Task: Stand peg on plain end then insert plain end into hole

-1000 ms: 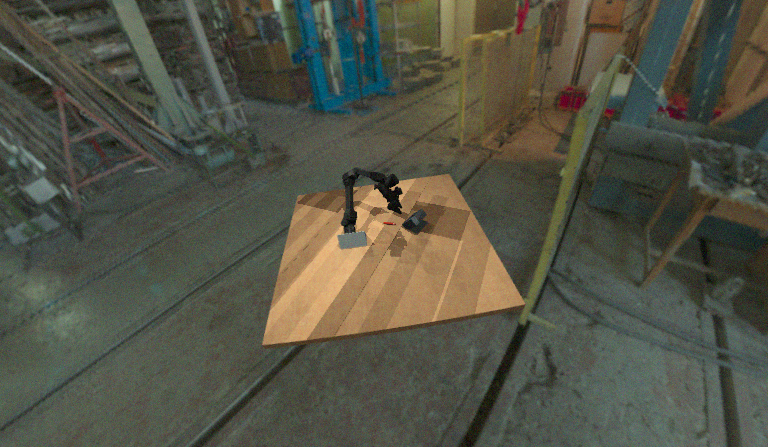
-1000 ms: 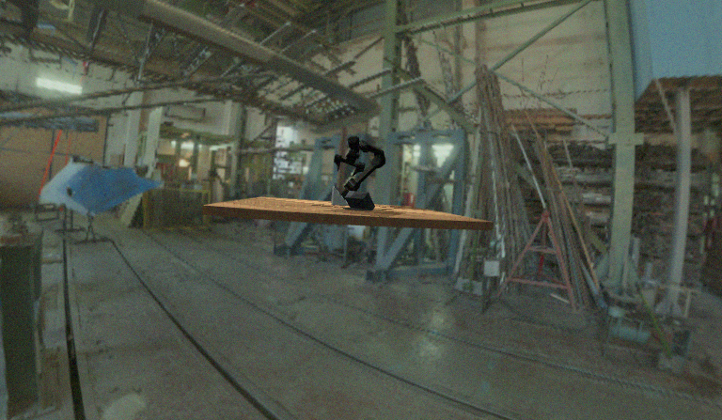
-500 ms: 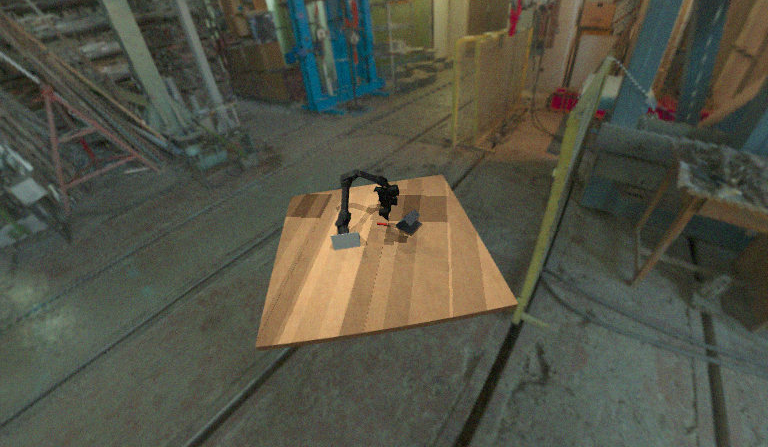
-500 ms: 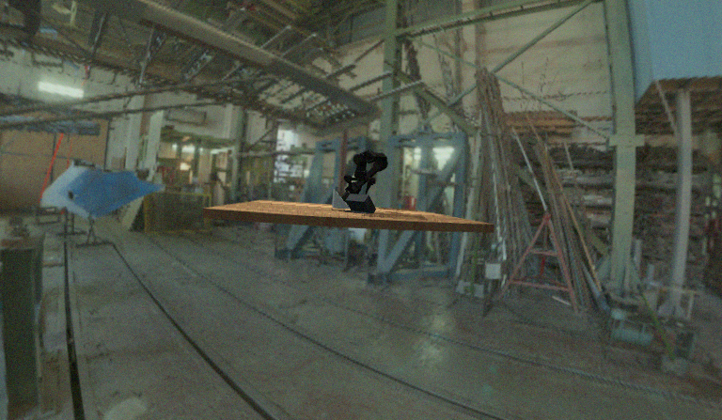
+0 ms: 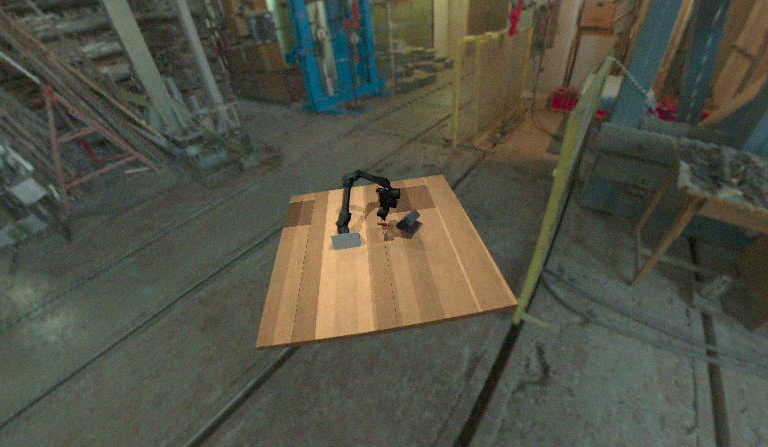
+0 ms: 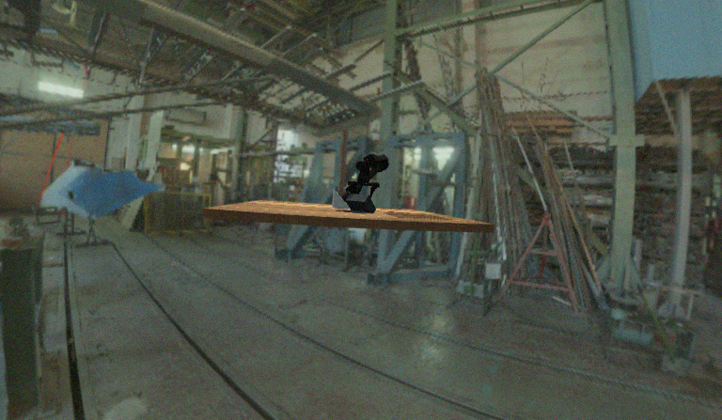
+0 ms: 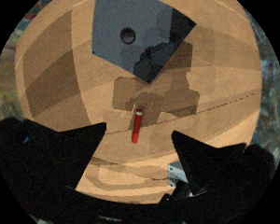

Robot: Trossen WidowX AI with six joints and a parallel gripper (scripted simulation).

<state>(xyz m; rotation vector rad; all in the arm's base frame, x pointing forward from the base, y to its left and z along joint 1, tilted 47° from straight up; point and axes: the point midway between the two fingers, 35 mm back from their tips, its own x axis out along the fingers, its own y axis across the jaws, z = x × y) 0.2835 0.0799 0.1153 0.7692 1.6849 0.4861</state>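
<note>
The red peg [image 5: 382,223] [image 7: 136,128] lies on its side on the wooden table [image 5: 351,300]. In the wrist view its white-banded end points up the frame toward the sloped panel, and its plain end points down the frame. The dark grey sloped panel [image 5: 408,221] [image 6: 362,203] [image 7: 109,23] stands beside the peg, with one round hole [image 7: 128,35] in its face. My gripper [image 5: 383,217] [image 7: 140,130] is open and empty. It points down above the peg, which shows between the fingertips in the wrist view. In the exterior view the peg is hidden.
A light grey block [image 5: 346,240] [image 6: 338,199] [image 7: 176,172] stands beside the arm's base. The arm [image 5: 345,201] arches over from its base to the peg's side of the table. The panel's lower corner is close to the peg's banded end.
</note>
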